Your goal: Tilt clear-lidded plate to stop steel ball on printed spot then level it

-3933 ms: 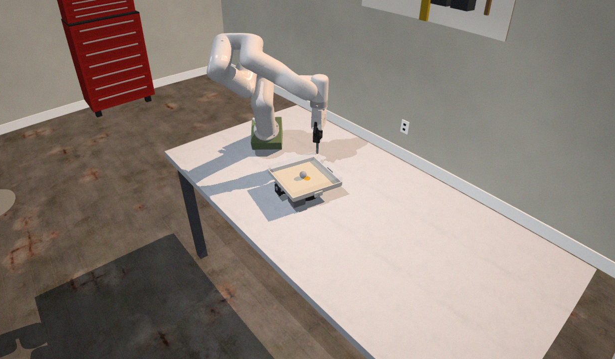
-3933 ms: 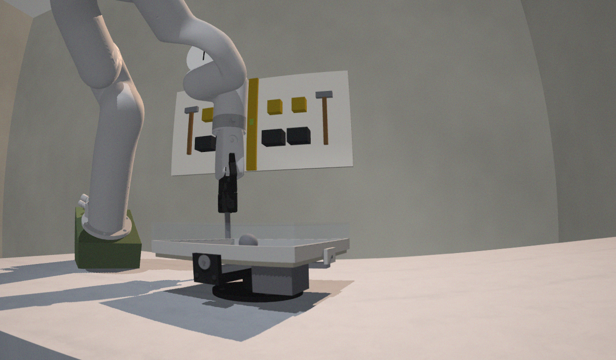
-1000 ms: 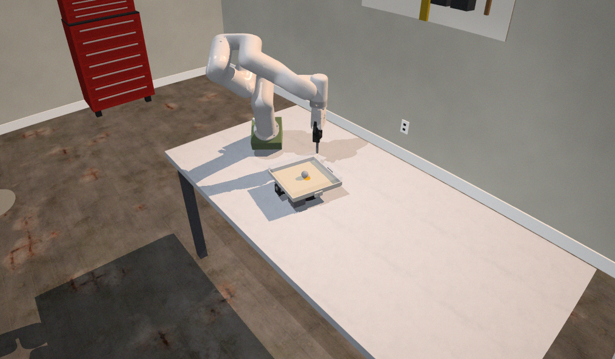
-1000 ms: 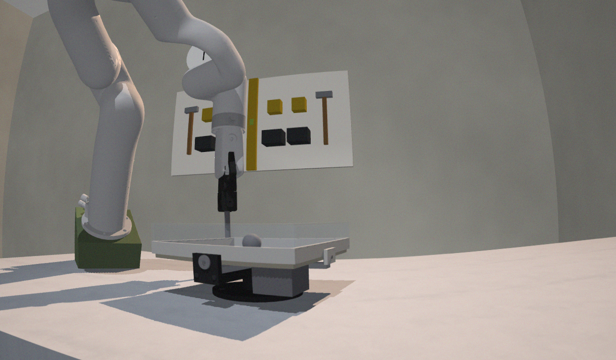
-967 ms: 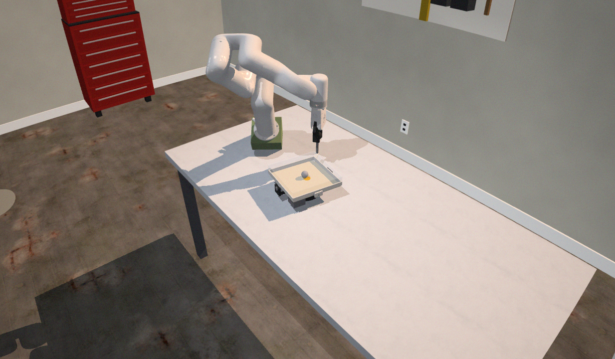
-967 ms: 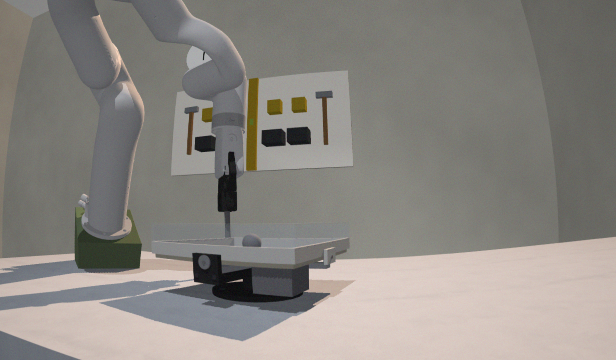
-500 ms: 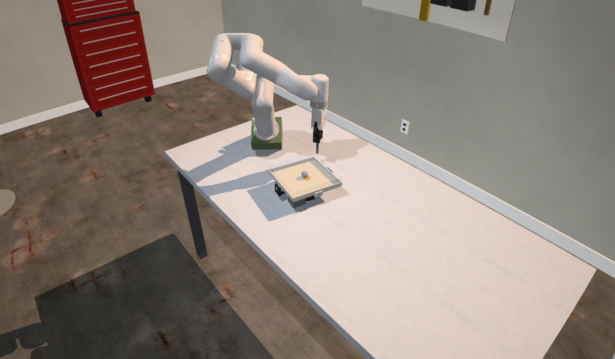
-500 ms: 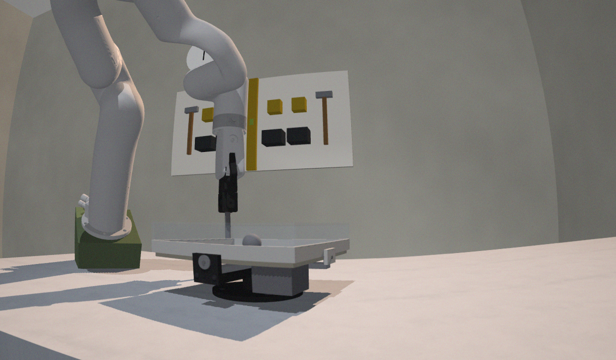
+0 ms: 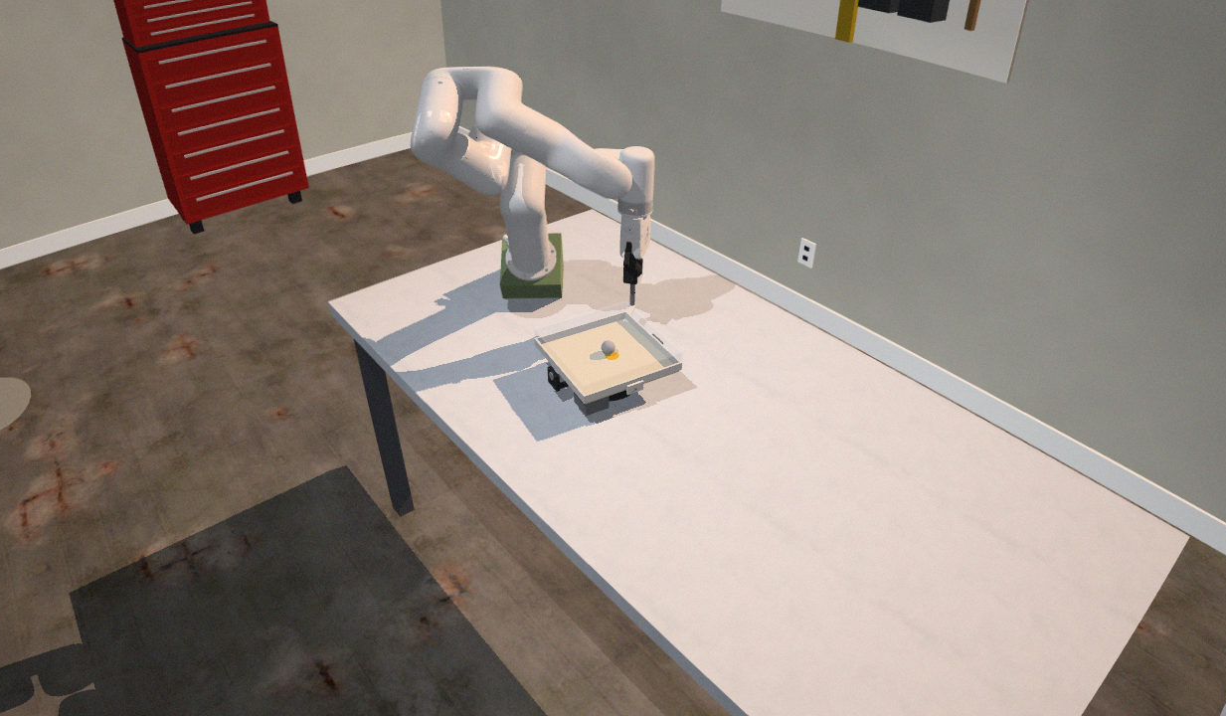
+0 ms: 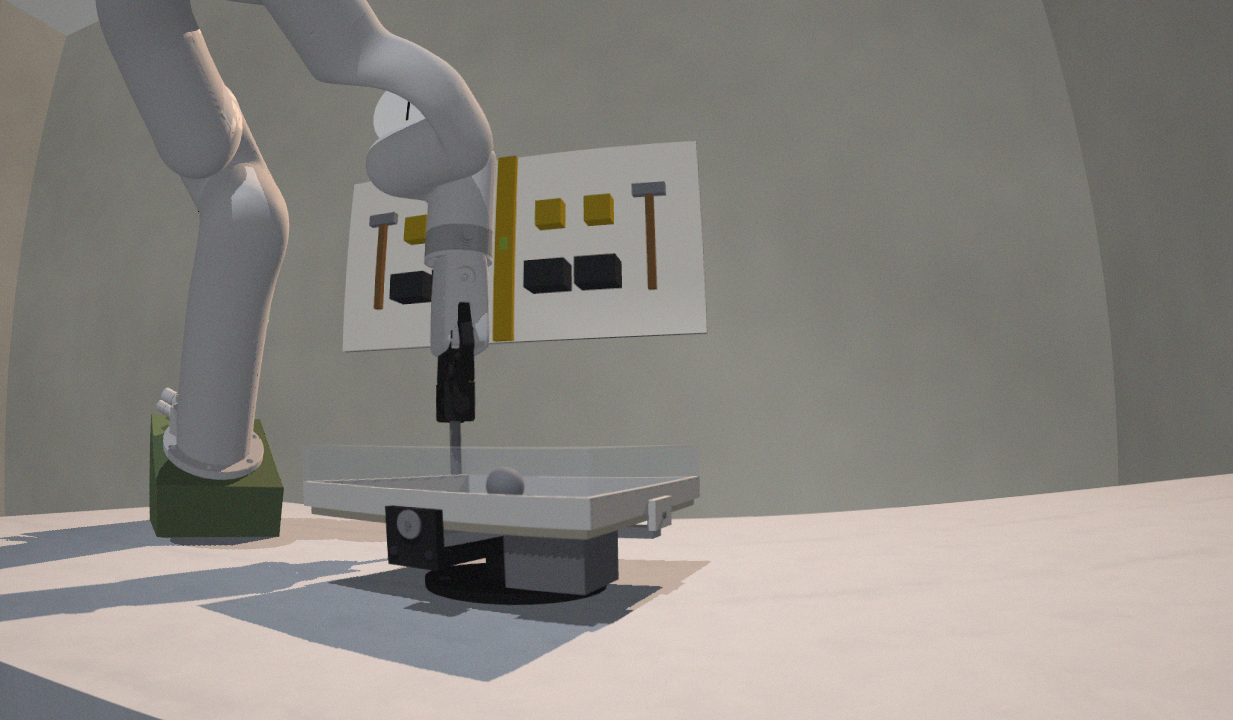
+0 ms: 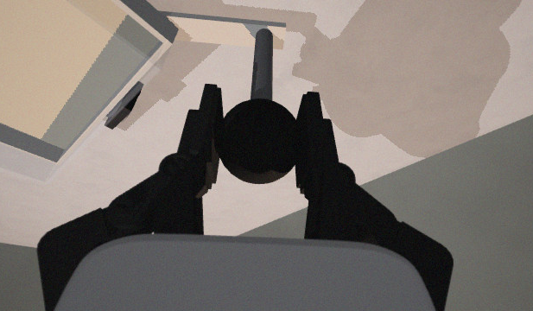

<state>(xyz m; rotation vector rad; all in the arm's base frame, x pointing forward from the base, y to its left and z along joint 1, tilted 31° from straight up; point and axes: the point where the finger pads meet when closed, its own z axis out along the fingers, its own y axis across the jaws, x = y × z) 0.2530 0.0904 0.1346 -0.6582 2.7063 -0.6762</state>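
Gripping a dark knobbed rod, the pincer hangs beside the plate; ball touches spot.

On the table stand one plate with one ball and one orange spot inside, one green base block and one arm carrying one gripper, which clamps one dark rod. The wall board shows two hammers, three yellow blocks, three black blocks and one yellow bar. Elsewhere there are one red drawer cabinet, one wall socket and one dark floor mat.
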